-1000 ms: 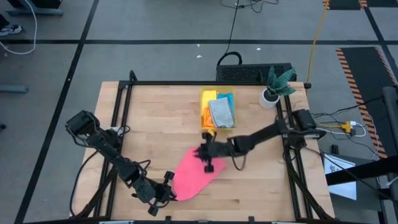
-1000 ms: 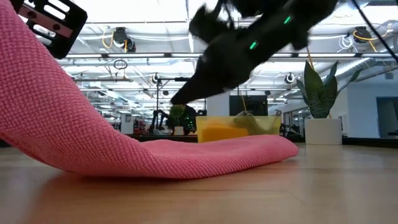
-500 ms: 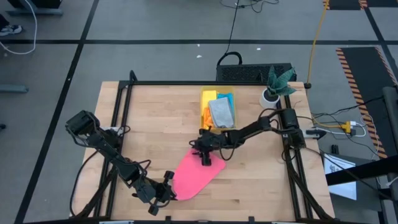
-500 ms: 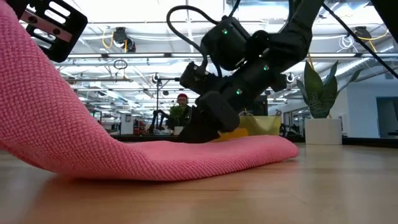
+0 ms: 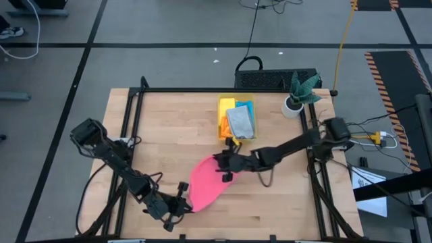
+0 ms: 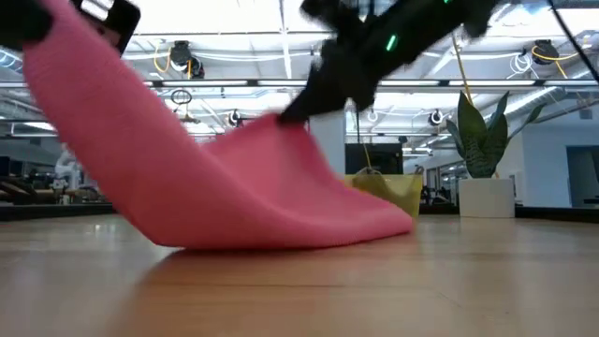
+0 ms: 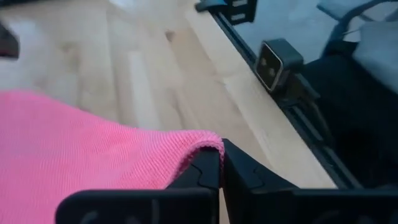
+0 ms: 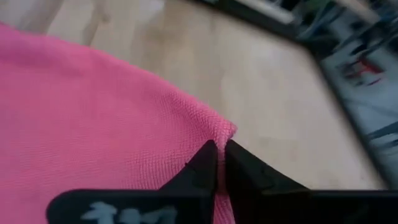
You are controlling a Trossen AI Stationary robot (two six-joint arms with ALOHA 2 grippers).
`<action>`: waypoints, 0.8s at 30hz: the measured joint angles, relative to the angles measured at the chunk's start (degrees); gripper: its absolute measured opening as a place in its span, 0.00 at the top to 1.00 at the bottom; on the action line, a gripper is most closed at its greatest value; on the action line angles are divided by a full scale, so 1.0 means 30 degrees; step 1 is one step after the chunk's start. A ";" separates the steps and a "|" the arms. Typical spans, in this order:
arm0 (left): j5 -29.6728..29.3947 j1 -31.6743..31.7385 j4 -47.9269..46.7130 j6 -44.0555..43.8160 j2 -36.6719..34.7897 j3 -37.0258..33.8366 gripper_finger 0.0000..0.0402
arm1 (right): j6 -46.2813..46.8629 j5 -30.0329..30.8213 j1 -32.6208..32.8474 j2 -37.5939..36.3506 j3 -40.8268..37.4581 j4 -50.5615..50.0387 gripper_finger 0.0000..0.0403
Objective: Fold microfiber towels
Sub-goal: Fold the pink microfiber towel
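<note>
— What changed?
— My right gripper [image 5: 221, 162] has pinched the far corner of the pink towel [image 5: 204, 185] and lifted it off the table [image 5: 169, 135].
— And on the left?
— My left gripper [image 5: 182, 201] is clamped on the near corner. The other towels [image 5: 237, 120] lie in the yellow bin [image 5: 222, 125], farther back.

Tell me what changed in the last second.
The right gripper came down onto the pink towel, shut on its far corner and lifted it. The left gripper stayed clamped on the near corner. The yellow bin and plant did not move.
</note>
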 joint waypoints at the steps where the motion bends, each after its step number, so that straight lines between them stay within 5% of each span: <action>1: -0.0138 -0.0004 -0.0201 0.0324 -0.0172 0.0059 0.99 | -0.0122 0.0679 0.0359 -0.0622 0.0000 -0.0453 0.95; 9: -0.5783 -0.0604 -0.5476 0.2085 -0.2797 0.1567 0.99 | -0.0914 0.7040 0.4153 -0.4914 -0.1553 -0.1349 0.99; 12: -0.6447 -0.0734 -0.6197 0.2100 -0.3652 0.1756 0.98 | -0.0171 0.8725 0.5843 -0.6251 -0.2990 -0.1113 0.99; 14: -0.6190 -0.0992 -0.6609 0.2071 -0.4047 0.1756 0.97 | 0.0678 0.8461 0.6931 -0.7029 -0.4135 -0.0713 0.99; 20: -0.5284 -0.1446 -0.6775 0.2740 -0.4125 0.1749 0.99 | 0.1577 0.2833 0.8471 -0.8184 -0.8157 0.5604 0.99; 24: -0.6306 -0.0431 -0.7953 0.2892 -0.4119 0.1742 0.98 | 0.0431 0.3876 0.7767 -0.8184 -1.0280 1.0460 1.00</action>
